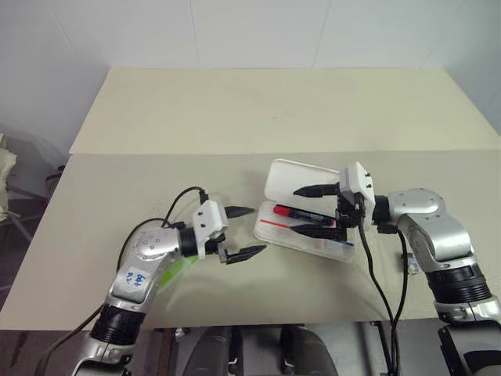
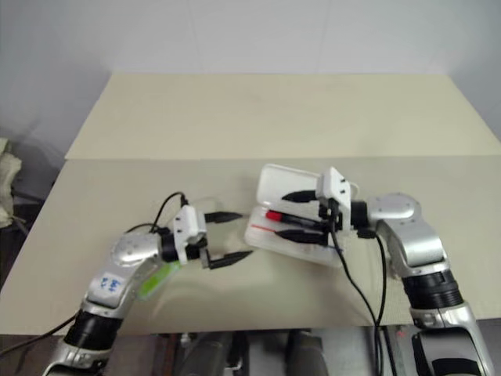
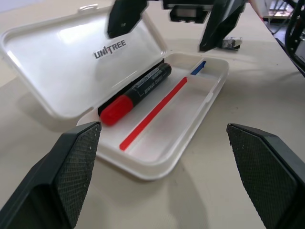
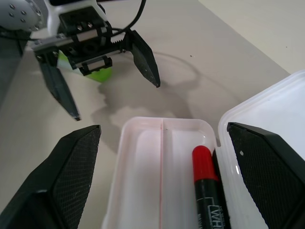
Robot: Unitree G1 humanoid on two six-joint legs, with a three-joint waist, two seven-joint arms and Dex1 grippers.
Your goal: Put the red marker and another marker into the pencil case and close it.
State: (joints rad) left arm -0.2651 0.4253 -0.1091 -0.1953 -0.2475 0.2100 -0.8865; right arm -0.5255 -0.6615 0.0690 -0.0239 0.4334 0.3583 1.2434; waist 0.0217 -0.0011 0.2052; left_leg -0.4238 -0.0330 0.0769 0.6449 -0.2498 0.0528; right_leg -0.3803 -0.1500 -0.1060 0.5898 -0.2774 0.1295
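The white pencil case (image 1: 275, 232) lies open on the table, its lid (image 1: 291, 177) raised toward the far side. The red marker (image 1: 296, 212) rests inside the base along the hinge, and it appears again as the red marker (image 3: 136, 94). My right gripper (image 1: 294, 210) hovers open just above the case, one finger on each side of the marker and nothing held. My left gripper (image 1: 258, 229) stands open beside the case's left end, empty. The green highlighter (image 4: 97, 74) lies on the table under my left forearm, mostly hidden by it.
The tabletop is two beige boards meeting at a seam (image 1: 156, 154) behind the case. Black cables (image 1: 376, 282) hang from my right wrist toward the table's front edge (image 1: 274, 323). A white wall stands behind the far board.
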